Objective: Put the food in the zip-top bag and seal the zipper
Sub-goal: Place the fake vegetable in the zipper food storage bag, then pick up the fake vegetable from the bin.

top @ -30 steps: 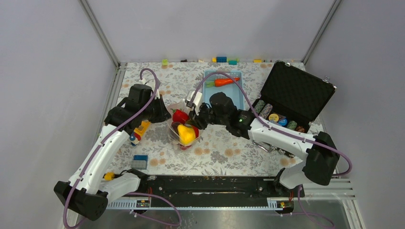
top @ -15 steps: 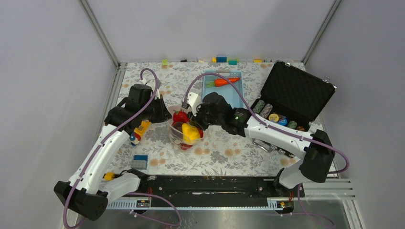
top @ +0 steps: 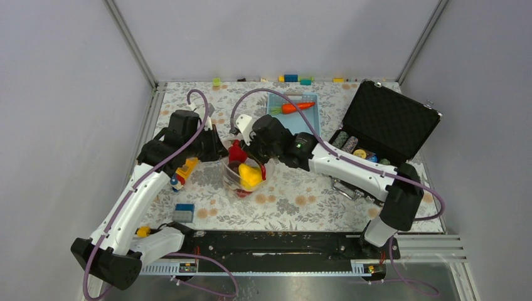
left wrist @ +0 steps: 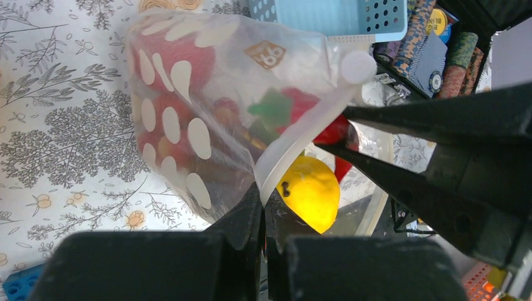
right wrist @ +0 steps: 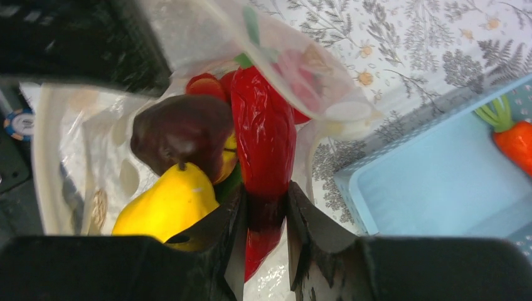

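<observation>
Zip-top bag (top: pixel 241 179): mid-bench (top: pixel 301 194), standing with its mouth open, zipper unsealed. Left jaws: clenched on the bag's whitish rim strip. Right jaws: grasping a red pepper (right wrist: pixel 263 138) by its near end, far end inside the bag mouth. Contents: yellow pear (right wrist: pixel 166 204), dark red apple (right wrist: pixel 182 132), further red pieces behind the dotted wall. Blue basket (right wrist: pixel 426 175): just beside the bag, holding a carrot (right wrist: pixel 517 141)

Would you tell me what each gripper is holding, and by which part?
The left gripper pinches the zip-top bag by its whitish zipper strip at the mouth. The right gripper clamps the long red pepper near one end.
</observation>
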Robot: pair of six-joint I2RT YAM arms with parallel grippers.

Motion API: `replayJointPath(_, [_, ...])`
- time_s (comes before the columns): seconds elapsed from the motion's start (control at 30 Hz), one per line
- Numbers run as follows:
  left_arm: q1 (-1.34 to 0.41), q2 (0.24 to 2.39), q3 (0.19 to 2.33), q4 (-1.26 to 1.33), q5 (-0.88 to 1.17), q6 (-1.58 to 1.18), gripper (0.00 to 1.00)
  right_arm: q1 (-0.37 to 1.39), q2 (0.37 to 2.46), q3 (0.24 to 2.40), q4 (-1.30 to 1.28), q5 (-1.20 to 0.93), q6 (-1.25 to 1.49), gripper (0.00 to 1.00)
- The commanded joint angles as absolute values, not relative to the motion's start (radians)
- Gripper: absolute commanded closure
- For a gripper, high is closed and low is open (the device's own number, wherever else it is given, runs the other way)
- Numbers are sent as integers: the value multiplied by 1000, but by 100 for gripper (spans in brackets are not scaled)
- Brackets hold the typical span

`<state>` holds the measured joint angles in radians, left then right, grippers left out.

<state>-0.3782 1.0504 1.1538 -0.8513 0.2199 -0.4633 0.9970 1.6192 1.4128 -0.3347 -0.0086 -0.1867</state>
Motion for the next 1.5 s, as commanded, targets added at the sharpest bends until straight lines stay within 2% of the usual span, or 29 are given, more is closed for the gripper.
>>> replayJointPath(0.0, [-372, 1034, 1179, -765, 302, -436, 100, 1005, 1665, 1525, -437, 149, -87, 76])
replayJointPath(0.4, [-372, 1018, 1158, -738, 350, -428, 100, 1005, 1737, 1641, -562, 97, 94, 71])
replayJointPath(0.43, [-373, 1020, 1159, -739, 352, -427, 100, 1005, 1739, 1641, -562, 97, 88, 67])
replayJointPath(0.5, [-372, 1021, 1159, -738, 349, -429, 100, 1004, 1737, 1638, -563, 105, 72, 48])
replayJointPath(0.63, [-372, 1020, 1159, -738, 328, -435, 100, 1005, 1716, 1634, -557, 107, 43, 28])
replayJointPath(0.83, [-371, 1019, 1158, -744, 283, -442, 100, 1003, 1602, 1562, -448, -26, -93, 17])
replayJointPath(0.93, [-371, 1017, 1157, -746, 275, -442, 100, 998, 1511, 1504, -378, -31, -206, 2])
replayJointPath(1.07, [-371, 1013, 1158, -747, 271, -439, 100, 932, 1409, 1434, -292, -31, -381, 0])
replayJointPath(1.17, [-370, 1011, 1159, -748, 262, -435, 100, 799, 1398, 1450, -288, -165, -422, 0])
replayJointPath(1.3, [-369, 1011, 1161, -749, 271, -423, 100, 643, 1453, 1473, -314, -376, -577, 0])
replayJointPath(1.47, [-366, 1007, 1161, -748, 259, -412, 100, 544, 1634, 1635, -463, -399, -772, 0])
